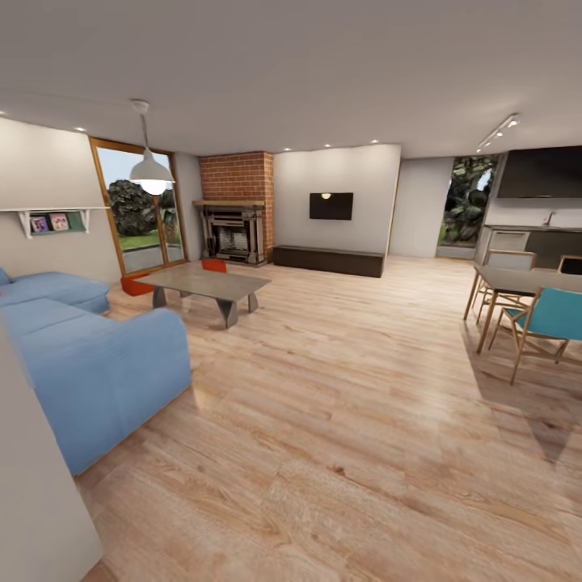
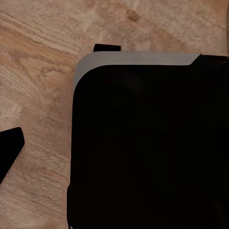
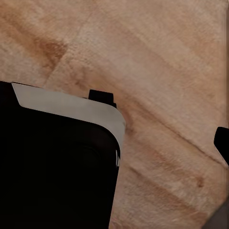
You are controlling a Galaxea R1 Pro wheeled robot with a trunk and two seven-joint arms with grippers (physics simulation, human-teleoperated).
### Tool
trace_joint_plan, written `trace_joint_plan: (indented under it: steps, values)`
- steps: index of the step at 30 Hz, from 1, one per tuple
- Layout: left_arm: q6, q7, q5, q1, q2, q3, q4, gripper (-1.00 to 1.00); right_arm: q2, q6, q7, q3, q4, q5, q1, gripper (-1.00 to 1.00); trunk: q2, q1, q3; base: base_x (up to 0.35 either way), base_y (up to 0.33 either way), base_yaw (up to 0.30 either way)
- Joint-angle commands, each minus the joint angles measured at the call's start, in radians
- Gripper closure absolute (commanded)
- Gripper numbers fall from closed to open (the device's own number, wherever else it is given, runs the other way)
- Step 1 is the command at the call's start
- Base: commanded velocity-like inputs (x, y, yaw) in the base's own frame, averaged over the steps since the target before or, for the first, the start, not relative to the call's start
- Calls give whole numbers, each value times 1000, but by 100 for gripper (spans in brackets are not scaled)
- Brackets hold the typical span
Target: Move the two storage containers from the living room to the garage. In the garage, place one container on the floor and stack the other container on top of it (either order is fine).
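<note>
Two orange-red low-walled plastic storage containers sit on the light wood plank floor (image 1: 347,380) at the far left of the living room, both partly hidden by the grey low coffee table (image 1: 212,284). One container (image 1: 136,284) lies off the table's left end, near the wood-framed glass door (image 1: 139,212). The second container (image 1: 214,264) shows behind the table's far edge, in front of the brick-topped dark fireplace (image 1: 234,230). They are well apart from each other.

Blue corner sofa (image 1: 89,347) fills the near left. Dining table with wooden chairs (image 1: 525,303) stands at right.

Wrist views: each looks down on plank floor with the robot's dark, grey-edged base (image 2: 148,143) across much of the picture. Small dark shapes at the edges may be fingers; I cannot tell whether either tool is wide or narrow. Nothing seen held.

Step in hand, by judgement: approach, no container picked up yet. Next move calls for driving forward and left across the open floor, passing between sofa end and coffee table, then stopping close enough to reach the nearer container.
</note>
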State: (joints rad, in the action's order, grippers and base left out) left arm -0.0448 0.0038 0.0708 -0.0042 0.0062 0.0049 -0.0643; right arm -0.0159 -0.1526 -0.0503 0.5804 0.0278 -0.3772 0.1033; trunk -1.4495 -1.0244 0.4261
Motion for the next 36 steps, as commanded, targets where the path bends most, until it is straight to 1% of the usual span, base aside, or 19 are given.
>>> trace_joint_plan:
  steps: [1, 7, 10, 27, 36]
  values:
    - [-2, 0, 8, 0, 0, 0, 1, -100, 1, -5, -1, 8, 3, -8, 1, -100, 0, -1, 1, 321, 0, 0]
    - [-1, 0, 7, 0, -1, 0, 1, -100, -1, -5, -3, 7, 3, -8, 1, -100, 0, -1, 1, 321, 0, 0]
    - [-1, 0, 7, 0, 0, -1, 1, -100, 1, -4, -3, 7, 3, -10, 1, -100, 0, -1, 1, 321, 0, -143]
    - [-1, 0, 7, 0, 0, -2, 1, -100, 4, -2, -2, 9, 3, 2, 1, -100, 0, -1, 1, 321, 0, -240]
    - [-1, 0, 7, 0, 0, -2, 0, -100, 3, -4, -2, 10, 3, -2, 1, -100, 0, -1, 1, 321, 0, -233]
